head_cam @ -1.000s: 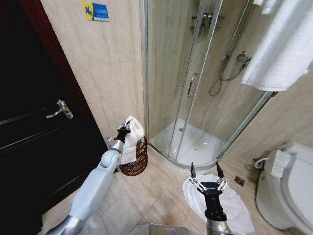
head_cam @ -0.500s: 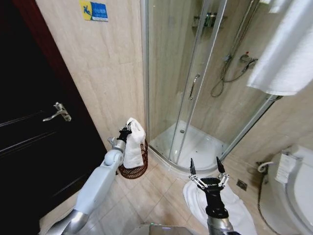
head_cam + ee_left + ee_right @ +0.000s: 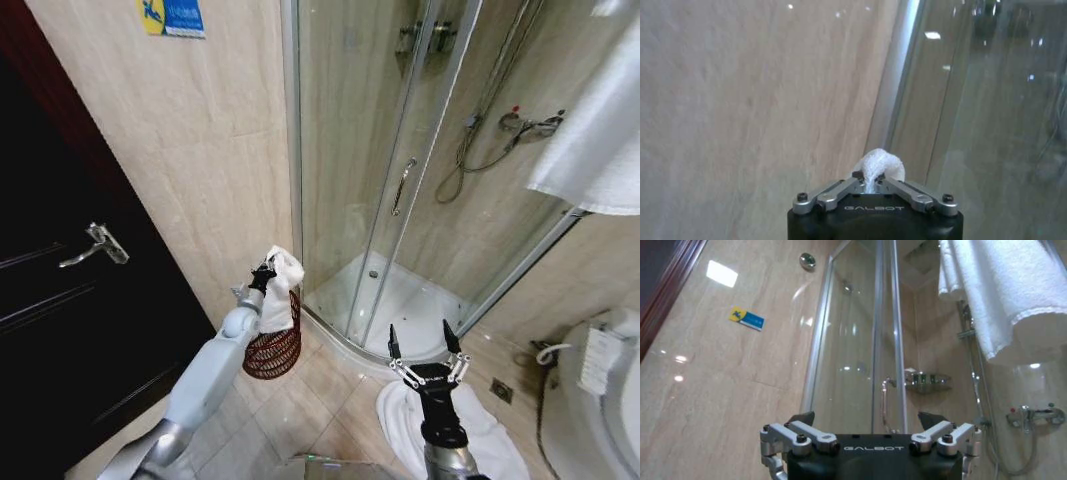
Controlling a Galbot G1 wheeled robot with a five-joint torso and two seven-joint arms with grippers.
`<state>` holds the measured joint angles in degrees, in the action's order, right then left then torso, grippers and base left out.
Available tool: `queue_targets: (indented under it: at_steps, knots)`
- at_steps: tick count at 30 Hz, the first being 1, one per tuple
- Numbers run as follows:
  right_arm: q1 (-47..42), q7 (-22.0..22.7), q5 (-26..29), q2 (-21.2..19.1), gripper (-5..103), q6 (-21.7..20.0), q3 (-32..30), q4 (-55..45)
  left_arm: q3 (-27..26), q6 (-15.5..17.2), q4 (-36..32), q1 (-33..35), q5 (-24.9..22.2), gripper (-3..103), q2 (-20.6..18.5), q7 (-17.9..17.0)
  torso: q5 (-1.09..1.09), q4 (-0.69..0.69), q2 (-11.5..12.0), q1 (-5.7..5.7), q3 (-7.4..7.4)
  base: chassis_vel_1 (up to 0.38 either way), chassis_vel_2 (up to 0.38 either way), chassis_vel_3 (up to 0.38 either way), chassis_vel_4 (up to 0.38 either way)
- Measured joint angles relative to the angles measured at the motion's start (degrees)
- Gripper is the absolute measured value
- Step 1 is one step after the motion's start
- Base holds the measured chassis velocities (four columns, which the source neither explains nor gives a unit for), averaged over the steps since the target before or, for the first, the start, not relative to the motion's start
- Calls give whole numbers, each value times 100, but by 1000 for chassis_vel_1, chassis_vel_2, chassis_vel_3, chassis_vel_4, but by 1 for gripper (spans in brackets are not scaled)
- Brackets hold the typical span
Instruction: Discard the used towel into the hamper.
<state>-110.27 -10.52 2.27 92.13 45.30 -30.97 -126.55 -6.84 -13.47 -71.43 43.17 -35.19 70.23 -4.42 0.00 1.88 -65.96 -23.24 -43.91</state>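
Glass shower door (image 3: pixel 400 170) — white floor mat (image 3: pixel 480 435) — dark door (image 3: pixel 60 290).

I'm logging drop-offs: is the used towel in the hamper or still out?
Out: the left gripper is shut on the used towel, which hangs above the hamper.

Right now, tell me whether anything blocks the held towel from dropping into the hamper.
Nothing visible does. The left gripper, jaws shut, holds the towel right above the hamper, whose open top is bare of any lid.
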Motion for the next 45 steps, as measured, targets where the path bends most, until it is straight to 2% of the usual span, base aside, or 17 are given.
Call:
queue_targets:
  at_steps: [3,13,23,30,32,39,45]
  knots:
    - [33,-2,85,0,100,-8,-40,38,190,-165,492,-244,81,1,37,-5,0,-1,1,-3,-1,0,0,0,0]
    - [126,34,175,0,100,-80,-33,153,136,-362,1058,-251,239,1,64,58,-1,0,1,-4,-1,0,0,0,0]
    - [234,48,147,0,100,-195,13,204,-380,-679,1810,51,520,1,44,261,-1,1,1,-4,-1,0,0,0,0]
    - [324,279,50,0,100,-243,30,215,-641,-909,2373,50,711,1,74,433,-1,1,1,-5,-1,0,0,0,0]
    - [337,278,51,0,100,-262,18,210,-853,-1081,2585,64,857,1,127,523,-1,0,1,-4,-1,0,0,0,0]
    - [375,267,43,0,100,-279,37,277,-1272,-1352,2663,359,812,1,142,574,-1,0,1,-4,-1,0,0,0,0]
    - [424,261,-29,0,100,-303,102,342,-1476,-1573,2642,619,772,1,29,823,-1,2,1,-4,-1,0,0,0,0]
